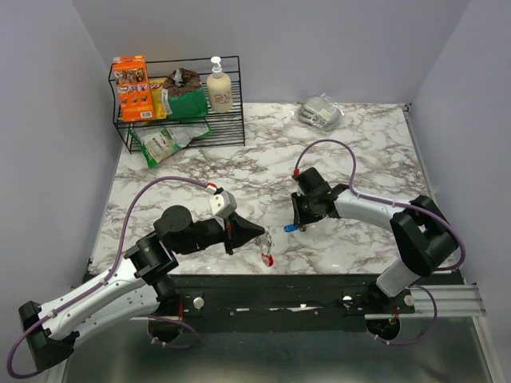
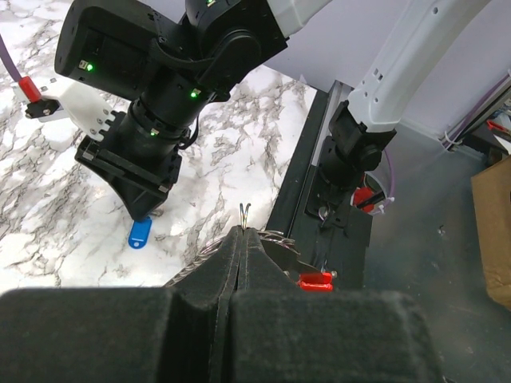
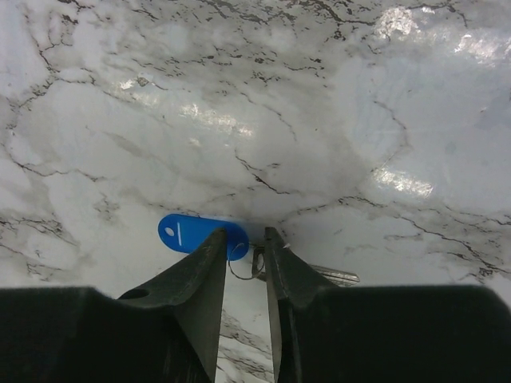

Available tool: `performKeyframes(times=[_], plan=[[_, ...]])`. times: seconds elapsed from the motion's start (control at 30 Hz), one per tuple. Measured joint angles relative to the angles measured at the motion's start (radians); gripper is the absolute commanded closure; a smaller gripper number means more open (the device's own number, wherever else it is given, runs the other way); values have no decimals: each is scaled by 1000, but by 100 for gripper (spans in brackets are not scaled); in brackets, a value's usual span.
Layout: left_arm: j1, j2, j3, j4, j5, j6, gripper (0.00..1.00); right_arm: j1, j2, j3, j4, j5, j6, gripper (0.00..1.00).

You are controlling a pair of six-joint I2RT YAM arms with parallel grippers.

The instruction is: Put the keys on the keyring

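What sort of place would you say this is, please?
Probably a lab test cell, staged like a home counter: plain walls box in a marble-pattern tabletop, with a wire rack holding packets and a pump bottle.

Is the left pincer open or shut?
Shut: the left pincer has its two fingers pressed together, pinching the keyring.

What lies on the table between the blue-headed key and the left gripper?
Nothing: the left wrist view shows only bare marble table between the blue-headed key and the left gripper.
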Motion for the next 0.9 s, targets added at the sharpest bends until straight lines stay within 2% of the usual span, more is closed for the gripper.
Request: performKeyframes(times=[0.2,0.3,0.43,0.53,0.7,0.9], plan=[[0,0,0,0,0,0,100,0,0,0,-5,2,-1,77],[0,0,-1,0,0,0,100,0,0,0,-7,2,-3,70],[0,0,-2,0,0,0,100,1,-6,0,-11,2,-9,52],[0,0,-3,0,0,0,100,3,-40,0,-13,2,-16,45],[0,0,-5,0,0,0,100,7,-123,0,-11,2,-38,41],[0,0,-6,0,0,0,100,11,-129,-16,-12,2,-68,40]])
